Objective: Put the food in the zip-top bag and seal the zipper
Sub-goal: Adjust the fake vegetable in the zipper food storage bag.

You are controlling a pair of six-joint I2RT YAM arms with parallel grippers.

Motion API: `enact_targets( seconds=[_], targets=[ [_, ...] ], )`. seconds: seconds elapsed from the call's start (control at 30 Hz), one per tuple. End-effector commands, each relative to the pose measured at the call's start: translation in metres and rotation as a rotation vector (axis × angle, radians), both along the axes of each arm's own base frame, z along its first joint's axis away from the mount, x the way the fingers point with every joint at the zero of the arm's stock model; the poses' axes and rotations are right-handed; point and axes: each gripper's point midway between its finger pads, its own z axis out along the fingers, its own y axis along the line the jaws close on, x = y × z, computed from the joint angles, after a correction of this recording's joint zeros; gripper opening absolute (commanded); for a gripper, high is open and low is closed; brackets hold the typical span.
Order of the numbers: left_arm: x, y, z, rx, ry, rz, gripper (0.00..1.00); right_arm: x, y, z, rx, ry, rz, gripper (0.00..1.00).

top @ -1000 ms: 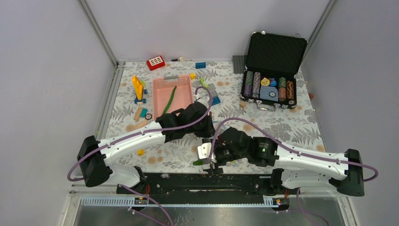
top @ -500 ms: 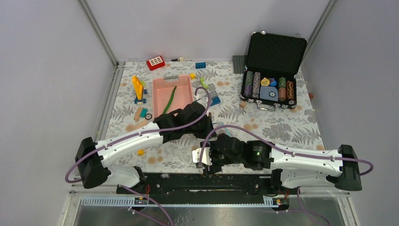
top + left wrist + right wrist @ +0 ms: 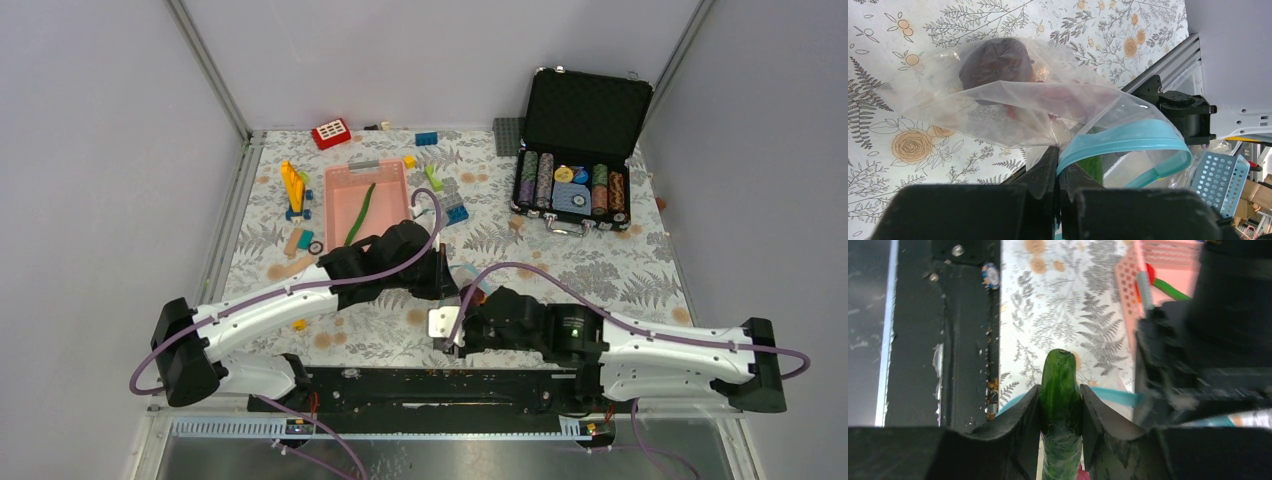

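In the left wrist view the zip-top bag [image 3: 1013,107] lies on the floral table. A maroon round fruit [image 3: 993,60] and a red piece [image 3: 1058,95] are inside it. My left gripper [image 3: 1058,156] is shut on one end of the light-blue zipper [image 3: 1133,137], which bows open. My right gripper [image 3: 1060,389] is shut on a long green pod [image 3: 1060,367] and holds it at the bag's mouth, with the zipper [image 3: 1113,396] just behind. In the top view both grippers, left [image 3: 447,283] and right [image 3: 460,322], meet near the front middle of the table.
A pink slotted basket [image 3: 340,215] behind the left arm holds another green pod [image 3: 362,210]. An open poker chip case [image 3: 575,190] stands at the back right. Building blocks [image 3: 293,190] lie at the back left. A loose chip [image 3: 991,275] lies on the black front rail.
My right gripper moved a little left and then back right, and shut on the green pod at the bag's mouth. My left arm shifted slightly, still holding the zipper.
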Motion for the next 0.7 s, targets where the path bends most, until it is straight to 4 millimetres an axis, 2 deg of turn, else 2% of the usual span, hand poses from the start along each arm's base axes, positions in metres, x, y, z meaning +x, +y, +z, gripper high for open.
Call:
enact_targets(
  seconds=[0.0, 0.1, 0.3, 0.57, 0.67],
  targets=[
    [0.003, 0.000, 0.020, -0.054, -0.056, -0.004, 0.00, 0.021, -0.015, 0.027, 0.139, 0.016, -0.221, 0.21],
    [0.004, 0.002, 0.025, -0.058, -0.075, -0.002, 0.00, 0.040, -0.038, 0.023, 0.149, 0.035, -0.412, 0.21],
    [0.004, 0.006, 0.032, -0.041, -0.093, -0.010, 0.00, 0.058, -0.068, 0.003, 0.045, 0.047, -0.631, 0.18],
    [0.012, 0.012, 0.039, -0.015, -0.127, 0.027, 0.00, 0.064, -0.073, -0.022, -0.044, 0.137, -0.687, 0.19],
    [0.014, 0.011, 0.050, -0.026, -0.151, 0.022, 0.00, 0.070, -0.078, -0.029, -0.095, 0.155, -0.725, 0.20]
  ],
)
